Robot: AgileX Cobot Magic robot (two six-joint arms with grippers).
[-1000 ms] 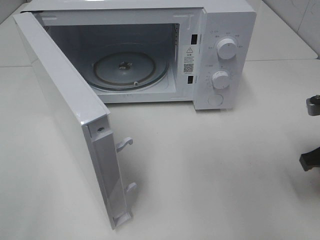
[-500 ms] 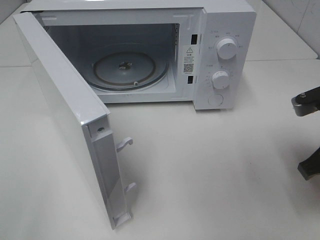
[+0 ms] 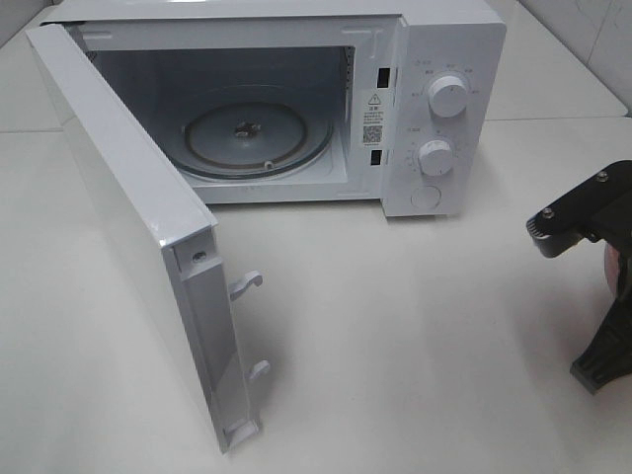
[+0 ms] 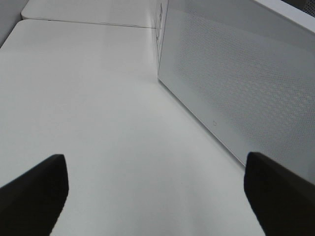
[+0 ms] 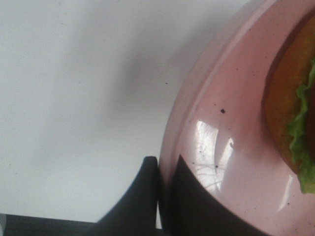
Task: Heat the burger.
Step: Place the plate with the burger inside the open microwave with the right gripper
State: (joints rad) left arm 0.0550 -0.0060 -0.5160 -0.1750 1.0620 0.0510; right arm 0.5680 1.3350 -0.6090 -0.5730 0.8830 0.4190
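1. Right gripper (image 5: 165, 169): black, clenched on the raised rim of a round, glossy pink plate (image 5: 221, 147), with one finger (image 5: 140, 194) outside the edge and the other on the inner face. In the high view it sits at the far right edge, well apart from the oven.
2. Burger (image 5: 288, 93): golden-brown bun with a green lettuce frill, resting on the pink plate and set back from the clamped rim.
3. Left gripper (image 4: 157, 196): black, jaws spread wide with nothing between them, well above the table just beside the door's dotted outer face.
4. White microwave oven (image 3: 444, 59): its door (image 3: 128, 227) is swung fully out to the left with the latch edge nearest the camera. The cavity mouth is unobstructed, and a round glass turntable (image 3: 252, 138) lies inside.
5. White tabletop (image 3: 415, 326): a broad open stretch between the oven front and the right gripper.
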